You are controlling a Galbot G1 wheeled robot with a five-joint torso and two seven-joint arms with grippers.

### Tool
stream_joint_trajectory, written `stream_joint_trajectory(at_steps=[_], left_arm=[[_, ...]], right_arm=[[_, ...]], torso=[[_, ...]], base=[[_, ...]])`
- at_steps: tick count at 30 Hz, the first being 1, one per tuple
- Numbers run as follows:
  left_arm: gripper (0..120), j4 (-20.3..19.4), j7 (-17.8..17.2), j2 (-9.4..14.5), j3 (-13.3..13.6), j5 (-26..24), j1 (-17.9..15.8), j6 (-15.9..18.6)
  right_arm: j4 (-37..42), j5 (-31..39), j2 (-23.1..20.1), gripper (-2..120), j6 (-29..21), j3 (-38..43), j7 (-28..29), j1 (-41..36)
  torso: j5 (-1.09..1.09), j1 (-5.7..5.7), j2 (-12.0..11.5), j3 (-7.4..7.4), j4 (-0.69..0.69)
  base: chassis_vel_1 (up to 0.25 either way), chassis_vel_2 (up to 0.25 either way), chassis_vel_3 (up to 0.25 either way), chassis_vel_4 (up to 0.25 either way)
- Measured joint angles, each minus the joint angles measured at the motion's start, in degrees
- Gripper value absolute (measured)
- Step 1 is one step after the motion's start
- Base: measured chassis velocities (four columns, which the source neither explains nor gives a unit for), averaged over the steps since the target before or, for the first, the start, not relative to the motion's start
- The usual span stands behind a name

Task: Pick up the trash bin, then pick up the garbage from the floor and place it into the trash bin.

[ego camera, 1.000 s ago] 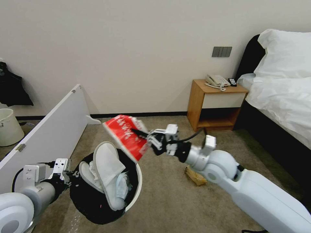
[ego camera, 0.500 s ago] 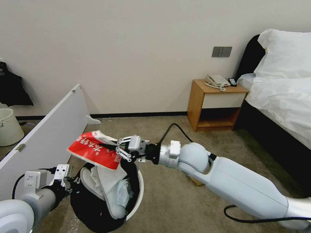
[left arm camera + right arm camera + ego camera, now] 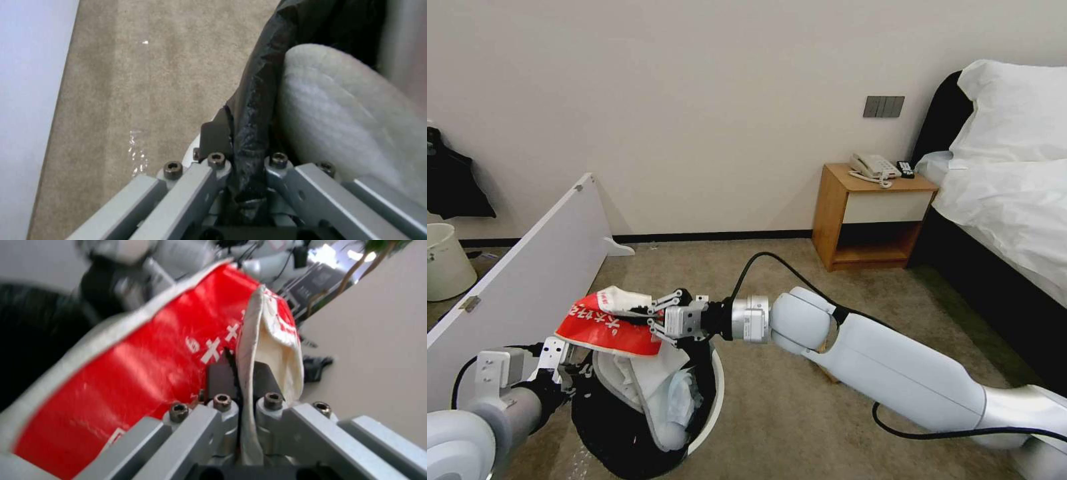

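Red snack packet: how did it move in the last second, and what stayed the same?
The right tool, shut on the red snack packet, carried it leftward and down until it was over the trash bin. The left tool kept its grip on the bin's rim; the white slippers stayed inside.

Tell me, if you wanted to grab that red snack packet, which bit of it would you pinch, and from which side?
Probably its thin white edge. The red snack packet is flat and floppy, so a seam fits between narrow fingers. The right gripper is shut on that edge, reaching in level from the robot's right, over the trash bin, whose bag-covered rim the left gripper pinches.
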Motion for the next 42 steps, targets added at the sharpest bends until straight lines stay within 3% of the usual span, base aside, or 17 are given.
stream_joint_trajectory(at_steps=[17, 42], left_arm=[[1, -0.82, -0.45, 0.40, -0.61, -1.03, 0.30, 0.00], [1, -1.85, -1.51, 0.82, -0.79, -2.02, 0.13, 0.02]], right_arm=[[-7.63, -4.25, 1.07, 0, 2.39, -0.79, -2.41, -6.46], [-7.36, -5.16, -1.88, 0, 2.89, -2.19, -5.22, -8.43]], torso=[[0.00, 0.00, 0.00, 0.00, -0.01], [0.00, 0.00, 0.02, 0.00, 0.00]], base=[[0.000, 0.000, 0.000, 0.000], [0.000, 0.000, 0.000, 0.000]])
